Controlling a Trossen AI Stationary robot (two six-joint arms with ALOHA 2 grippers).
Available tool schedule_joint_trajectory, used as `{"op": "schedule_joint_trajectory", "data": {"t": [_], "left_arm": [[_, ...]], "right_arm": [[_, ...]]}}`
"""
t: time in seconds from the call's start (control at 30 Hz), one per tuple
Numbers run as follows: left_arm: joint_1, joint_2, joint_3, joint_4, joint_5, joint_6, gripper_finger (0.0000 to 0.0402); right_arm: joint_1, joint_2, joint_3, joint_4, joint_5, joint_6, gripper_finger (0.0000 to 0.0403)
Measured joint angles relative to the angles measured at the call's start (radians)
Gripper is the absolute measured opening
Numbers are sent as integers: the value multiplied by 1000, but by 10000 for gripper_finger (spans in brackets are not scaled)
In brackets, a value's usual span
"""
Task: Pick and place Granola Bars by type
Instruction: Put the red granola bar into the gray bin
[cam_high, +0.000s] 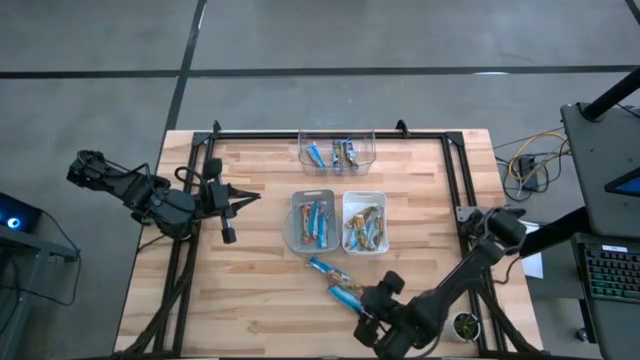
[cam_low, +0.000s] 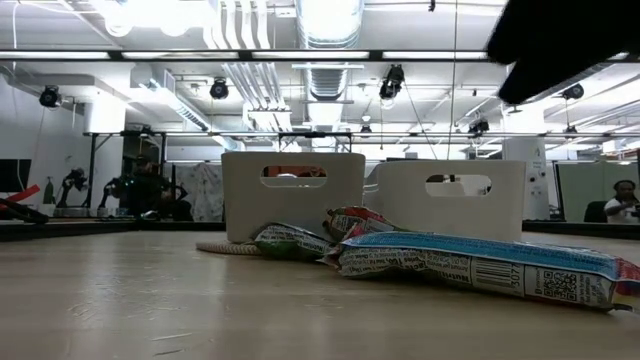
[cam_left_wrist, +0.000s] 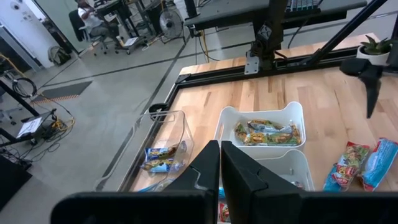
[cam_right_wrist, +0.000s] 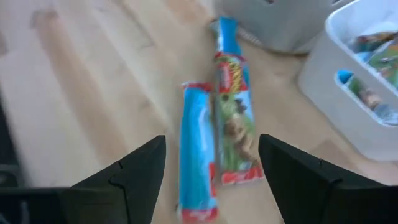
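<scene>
Three Granola Bars lie flat on the wood near the table's front: a blue one (cam_right_wrist: 196, 149), a green-and-red one (cam_right_wrist: 235, 124) beside it, and a blue one (cam_right_wrist: 225, 31) beyond them. The same group shows in the high view (cam_high: 338, 280) and in the low view (cam_low: 470, 265). My right gripper (cam_right_wrist: 211, 162) hangs open just above the two nearer bars, slanting down, clear of them; it is also in the high view (cam_high: 368, 303). My left gripper (cam_left_wrist: 220, 155) is shut and empty, raised over the table's left side (cam_high: 245, 195).
A grey bin (cam_high: 313, 221) with blue bars and a white bin (cam_high: 364, 221) with greenish-gold bars stand side by side mid-table. A clear bin (cam_high: 337, 150) with a few bars stands at the far edge. A black frame (cam_high: 455, 190) runs around the table. Bare wood lies left of the bins.
</scene>
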Motion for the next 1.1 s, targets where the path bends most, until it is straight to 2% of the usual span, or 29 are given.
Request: {"op": "schedule_joint_trajectory", "data": {"t": [0.33, 0.5, 0.63, 0.87, 1.1], "left_arm": [[0, -3, 0, 1, -2, 0, 0], [0, -4, 0, 0, -2, -1, 0], [0, -4, 0, 0, -2, -2, 0], [0, -3, 0, -1, -2, -10, 0], [0, -4, 0, -2, -2, -10, 0]], "right_arm": [[0, 29, -83, 15, 123, 105, 240], [0, 28, -135, 84, 125, 103, 238], [-8, 28, -182, 187, 136, 51, 237], [-42, 28, -227, 265, 142, -57, 235], [-77, 28, -280, 448, 119, -193, 233]]}}
